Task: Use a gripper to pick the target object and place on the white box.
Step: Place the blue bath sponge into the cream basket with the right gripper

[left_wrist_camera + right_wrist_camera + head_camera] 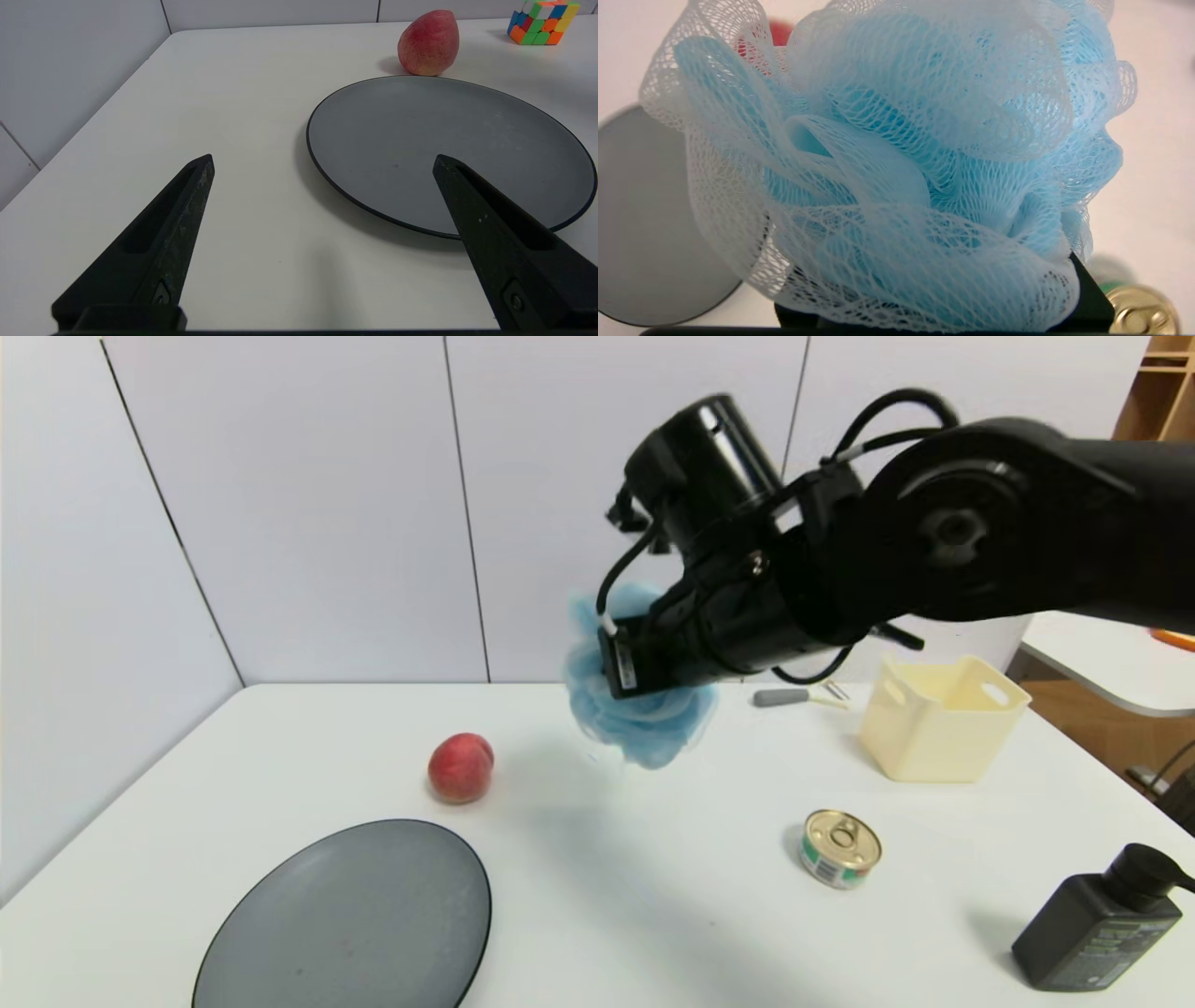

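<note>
Pouf [644, 733], blue mesh, hangs clamped in the right gripper [653, 705] above the white table [653, 915], between the peach [460, 767] and the white box [943, 717], while the left gripper [322, 233] hovers spread wide beside the grey plate [448, 140].

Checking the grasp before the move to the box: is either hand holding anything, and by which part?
The right hand holds the blue mesh pouf above the table, its ruffles bunched around the fingers; the exact hold point is hidden. The left hand is open, empty.
</note>
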Controlling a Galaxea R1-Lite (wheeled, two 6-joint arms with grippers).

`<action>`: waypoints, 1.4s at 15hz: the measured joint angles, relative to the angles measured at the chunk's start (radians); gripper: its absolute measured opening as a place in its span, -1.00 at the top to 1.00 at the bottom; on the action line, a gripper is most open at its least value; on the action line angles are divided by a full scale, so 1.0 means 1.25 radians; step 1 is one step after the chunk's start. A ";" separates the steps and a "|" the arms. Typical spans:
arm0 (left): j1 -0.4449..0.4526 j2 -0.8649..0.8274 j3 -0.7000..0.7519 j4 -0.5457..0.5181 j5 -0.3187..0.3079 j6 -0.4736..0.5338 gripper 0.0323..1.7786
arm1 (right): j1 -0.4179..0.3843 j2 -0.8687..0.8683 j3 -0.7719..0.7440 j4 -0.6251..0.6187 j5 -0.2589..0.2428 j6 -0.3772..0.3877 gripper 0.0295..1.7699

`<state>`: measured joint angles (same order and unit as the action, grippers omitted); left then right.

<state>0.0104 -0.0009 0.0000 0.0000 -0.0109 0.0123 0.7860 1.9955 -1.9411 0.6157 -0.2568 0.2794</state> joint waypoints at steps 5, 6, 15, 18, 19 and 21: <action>0.000 0.000 0.000 0.000 0.000 0.000 -0.90 | -0.106 -0.057 -0.004 -0.096 -0.110 -0.137 0.21; 0.000 0.000 0.000 0.000 0.000 0.000 -0.90 | -0.138 -0.062 -0.004 -0.097 -0.119 -0.144 0.21; 0.000 0.000 0.000 0.000 0.000 0.000 -0.90 | -0.496 -0.061 -0.005 -0.121 -0.147 -0.226 0.23; 0.000 0.000 0.000 0.000 0.000 0.000 -0.90 | -0.568 -0.054 0.021 -0.115 -0.142 -0.246 0.23; 0.000 0.000 0.000 0.000 0.000 0.000 -0.90 | -0.581 -0.053 0.044 -0.114 -0.141 -0.250 0.23; 0.000 0.000 0.000 0.000 0.000 0.000 -0.90 | -0.595 -0.053 0.094 -0.113 -0.131 -0.248 0.24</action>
<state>0.0104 -0.0009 0.0000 0.0000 -0.0104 0.0123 0.0421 1.9296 -1.8238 0.4751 -0.4204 -0.0311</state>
